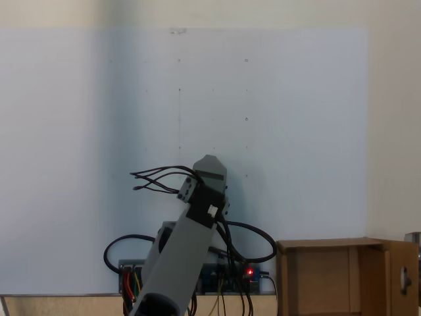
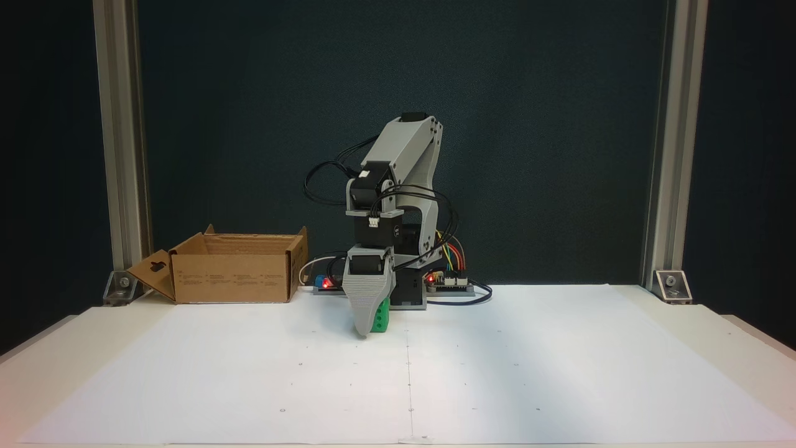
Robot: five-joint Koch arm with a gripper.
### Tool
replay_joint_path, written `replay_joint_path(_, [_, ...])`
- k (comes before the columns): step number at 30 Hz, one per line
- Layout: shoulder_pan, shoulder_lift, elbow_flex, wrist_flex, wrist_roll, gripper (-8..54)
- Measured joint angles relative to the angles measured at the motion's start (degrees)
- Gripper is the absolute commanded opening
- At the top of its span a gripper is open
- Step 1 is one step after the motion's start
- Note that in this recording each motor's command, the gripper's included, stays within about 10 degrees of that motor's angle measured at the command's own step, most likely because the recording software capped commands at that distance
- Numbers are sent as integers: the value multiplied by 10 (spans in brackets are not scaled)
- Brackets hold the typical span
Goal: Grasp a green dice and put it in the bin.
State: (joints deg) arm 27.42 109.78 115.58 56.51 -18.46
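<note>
My gripper (image 2: 368, 330) hung straight down from my grey arm (image 2: 404, 162), its tip at the white paper sheet (image 2: 528, 361) that covered the table in front of my base. The green dice (image 2: 380, 318) sat right against my jaws on their right side as the front fixed view showed it, partly hidden behind the broad grey finger, its lower edge level with my tip. From that view one jaw lay in front of the other, so I could not tell whether I was clenched on the cube or merely beside it. In the fixed view from above, my gripper (image 1: 210, 164) pointed away from the camera, and the dice was hidden beneath it. The bin (image 2: 233, 274), a brown cardboard box with its flaps up, stood well apart to the left of my jaws in the front view, near my base and the wired board (image 2: 449, 281) with its small red light.
</note>
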Motion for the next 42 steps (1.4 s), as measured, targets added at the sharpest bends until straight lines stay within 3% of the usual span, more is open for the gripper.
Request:
replay_joint_path(12, [11,-8,-1,0,-2,410])
replay_joint_path(19, [6,-9,4,-11,-2,179])
replay_joint_path(22, [2,-9,12,-32,-2,116])
replay_joint_path(32, [5,-3,-18,-15,-2,116])
replay_joint_path(42, [4,-4,-414,276,-1,116])
